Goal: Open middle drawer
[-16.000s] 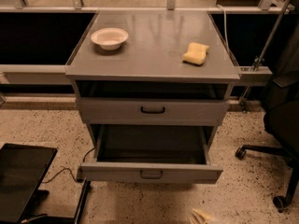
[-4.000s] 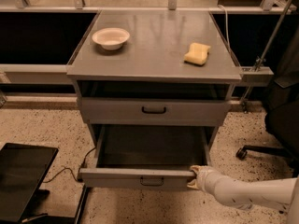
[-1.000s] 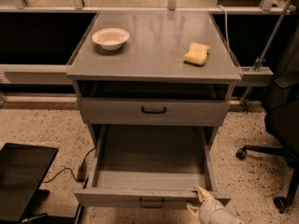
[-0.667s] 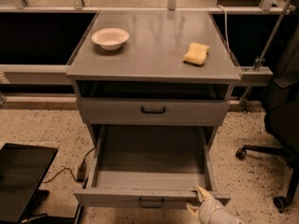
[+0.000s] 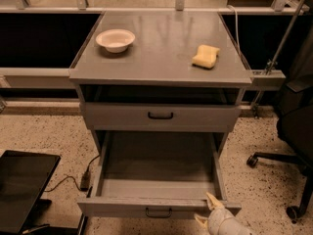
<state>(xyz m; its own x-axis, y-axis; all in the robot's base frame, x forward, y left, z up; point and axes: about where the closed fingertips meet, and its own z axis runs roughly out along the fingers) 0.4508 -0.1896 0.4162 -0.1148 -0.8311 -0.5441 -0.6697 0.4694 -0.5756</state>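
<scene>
The middle drawer [image 5: 158, 180] is pulled far out of the grey cabinet, showing a deep, plain, empty grey tray. Its front panel with a small black bar handle [image 5: 158, 212] sits at the bottom of the camera view. My gripper [image 5: 205, 208] is at the right end of that front panel. One finger [image 5: 212, 200] is inside the drawer and the other is outside, and they are opening with the panel between them. The arm comes in from the bottom right and is mostly out of view.
Above the open drawer is a shut drawer [image 5: 160, 115] with a black handle. On the cabinet top [image 5: 161, 48] are a white bowl [image 5: 115, 39] and a yellow sponge [image 5: 206, 56]. A black office chair [image 5: 293, 131] stands at the right, and a black panel [image 5: 22, 187] and a cable lie on the floor at the left.
Since 4 s ago the middle drawer has slid much further out toward the camera, with my gripper moving along at its right end. Only my gripper has moved in the last second.
</scene>
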